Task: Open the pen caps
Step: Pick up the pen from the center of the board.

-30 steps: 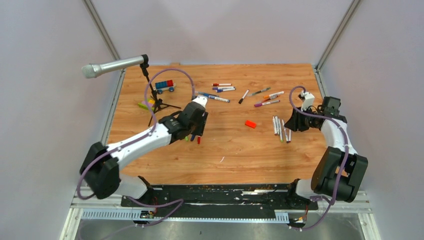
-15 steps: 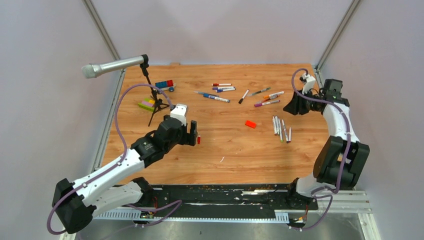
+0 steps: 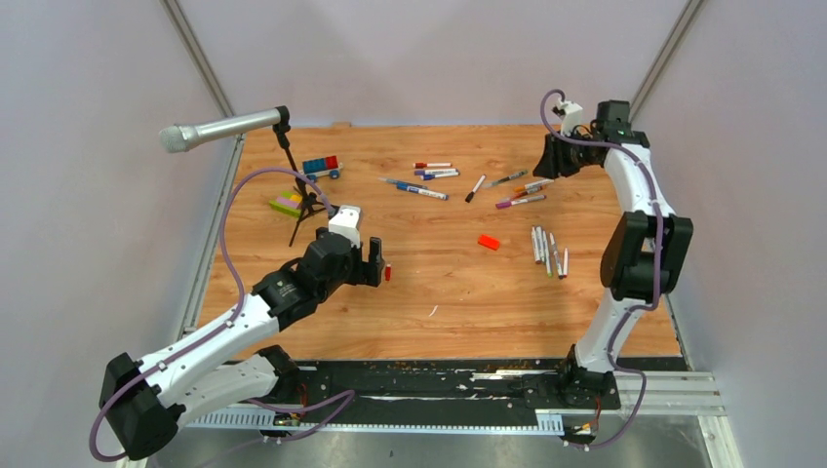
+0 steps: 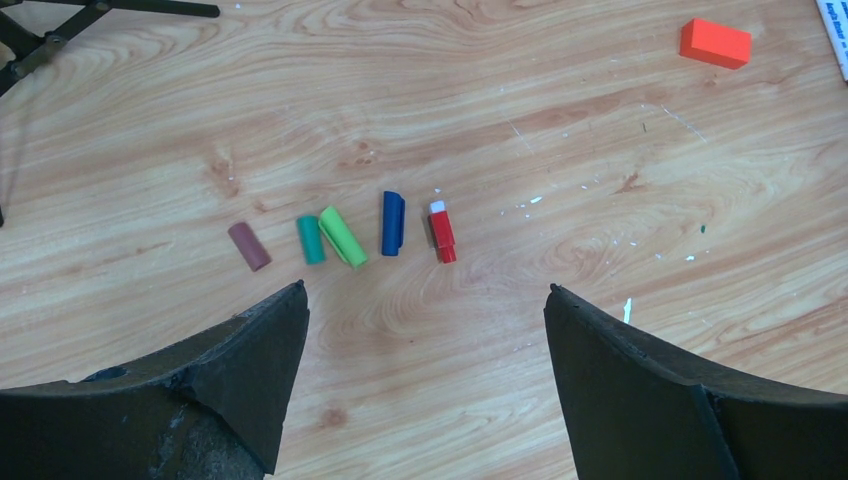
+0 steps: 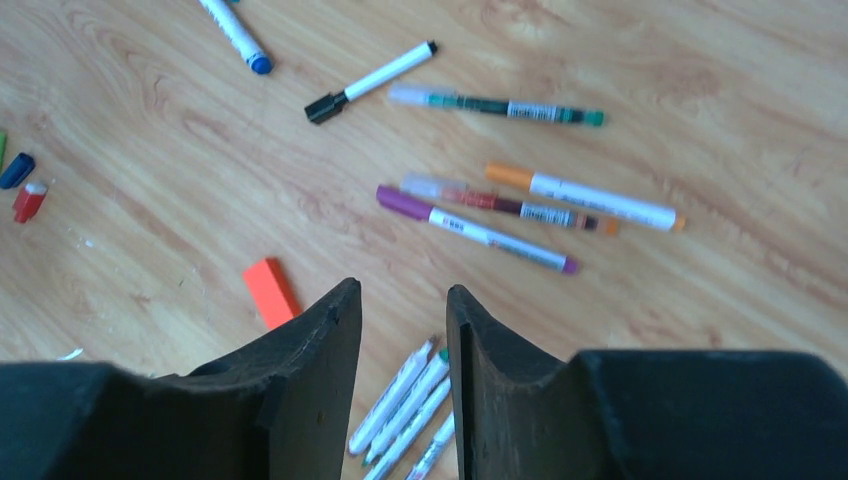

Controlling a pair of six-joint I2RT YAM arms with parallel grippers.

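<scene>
Five loose pen caps lie in a row in the left wrist view: brown [image 4: 249,246], teal [image 4: 311,240], green [image 4: 343,237], blue [image 4: 393,223] and red [image 4: 442,231]. My left gripper [image 4: 425,290] is open and empty, hovering just short of them; from above [image 3: 376,263] only the red cap [image 3: 387,274] shows. Several capped pens lie at the back, among them black [image 5: 372,80], green [image 5: 495,105], orange [image 5: 590,197] and purple [image 5: 475,230]. Uncapped pens [image 5: 410,405] lie together [image 3: 548,252]. My right gripper [image 5: 402,290] is raised above the capped pens [image 3: 542,158], its jaws a narrow gap apart, empty.
An orange-red block [image 3: 489,242] lies mid-table, also seen by both wrists [image 4: 715,43] [image 5: 271,292]. A grey microphone [image 3: 219,129] on a black tripod [image 3: 304,200] stands at the back left, with toy bricks [image 3: 320,168] [image 3: 287,204] beside it.
My right arm has swung up and back-left, from beside the uncapped pens to over the capped ones. My left arm drew back toward the near left a second ago and has barely moved since.
</scene>
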